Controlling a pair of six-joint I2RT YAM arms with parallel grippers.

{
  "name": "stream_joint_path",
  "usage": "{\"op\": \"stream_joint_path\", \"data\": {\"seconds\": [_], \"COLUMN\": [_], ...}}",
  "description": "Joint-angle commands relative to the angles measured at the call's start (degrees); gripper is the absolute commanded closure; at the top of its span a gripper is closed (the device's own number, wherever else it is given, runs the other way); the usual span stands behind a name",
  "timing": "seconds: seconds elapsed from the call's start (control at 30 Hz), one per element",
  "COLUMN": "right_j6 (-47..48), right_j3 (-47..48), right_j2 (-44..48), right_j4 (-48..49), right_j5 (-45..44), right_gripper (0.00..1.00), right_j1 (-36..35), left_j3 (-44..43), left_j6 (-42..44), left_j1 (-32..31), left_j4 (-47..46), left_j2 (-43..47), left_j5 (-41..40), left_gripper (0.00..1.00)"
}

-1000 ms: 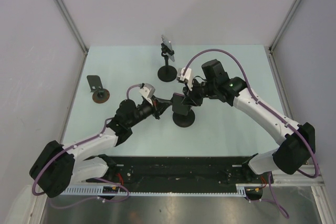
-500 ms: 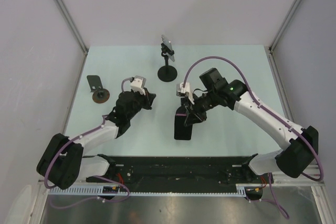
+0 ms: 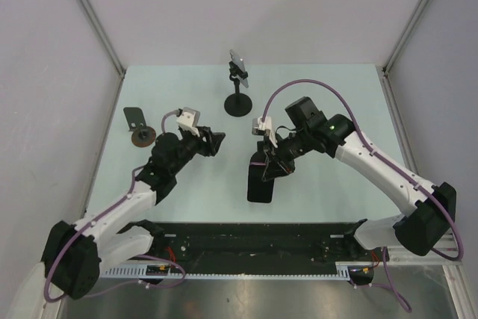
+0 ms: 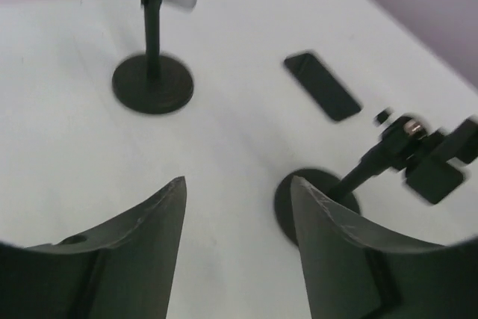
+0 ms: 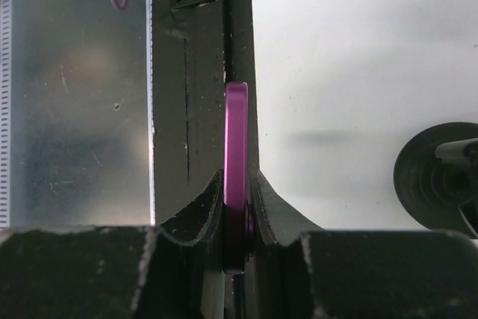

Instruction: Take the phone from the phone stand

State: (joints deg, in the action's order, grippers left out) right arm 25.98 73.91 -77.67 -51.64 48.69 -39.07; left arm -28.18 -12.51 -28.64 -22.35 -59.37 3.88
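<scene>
The right fingers [image 5: 196, 211] are pinched tight on the phone [image 5: 236, 132] (purple edge toward the wrist camera) and hold it above the bench [image 3: 328, 95], apart from the phone stand [image 5: 437, 177], whose round base sits nearby. The left fingers [image 4: 153, 237] stand partly open, gripping nothing. A 2nd stand [image 3: 239, 98] sits farther back.

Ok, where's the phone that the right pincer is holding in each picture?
Top external: near the centre, the dark phone, held by the right pincer.
Left wrist: not in it; the flat phone lying there has no pincer on it.
Right wrist: centre, its purple edge squeezed in the right pincer.
Shared landmark: the pale table, in all three.
</scene>
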Motion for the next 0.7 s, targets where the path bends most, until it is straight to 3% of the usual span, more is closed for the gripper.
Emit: {"op": "stream_joint_path", "data": {"seconds": [0.0, 0.13, 0.23, 0.4, 0.67], "right_j6": [-4.18, -5.15, -5.15, -4.71, -3.92], "right_j3": [3.43, 6.33, 8.70, 12.13, 16.18], "right_j2": [2.87, 2.79, 2.17, 1.82, 0.33], "right_j4": [4.97, 5.50, 4.97, 3.48, 1.54], "right_j5": [0.10, -1.22, -1.49, -2.11, -2.89], "right_gripper": [1.00, 1.00, 1.00, 1.00, 1.00], "right_j1": [-0.13, 0.22, 0.48, 0.48, -2.15], "left_j3": [-4.24, -8.63, -11.18, -16.46, -21.65], "left_j6": [2.49, 4.95, 6.45, 6.10, 5.39], "left_j1": [-0.18, -0.18, -0.18, -0.18, -3.42], "left_j4": [1.60, 6.61, 9.60, 13.11, 17.51], "left_j2": [7.16, 11.47, 13.14, 12.27, 8.67], "left_j5": [6.74, 15.26, 25.01, 40.47, 49.29], "left_gripper": [0.31, 0.12, 0.05, 0.02, 0.01]}}
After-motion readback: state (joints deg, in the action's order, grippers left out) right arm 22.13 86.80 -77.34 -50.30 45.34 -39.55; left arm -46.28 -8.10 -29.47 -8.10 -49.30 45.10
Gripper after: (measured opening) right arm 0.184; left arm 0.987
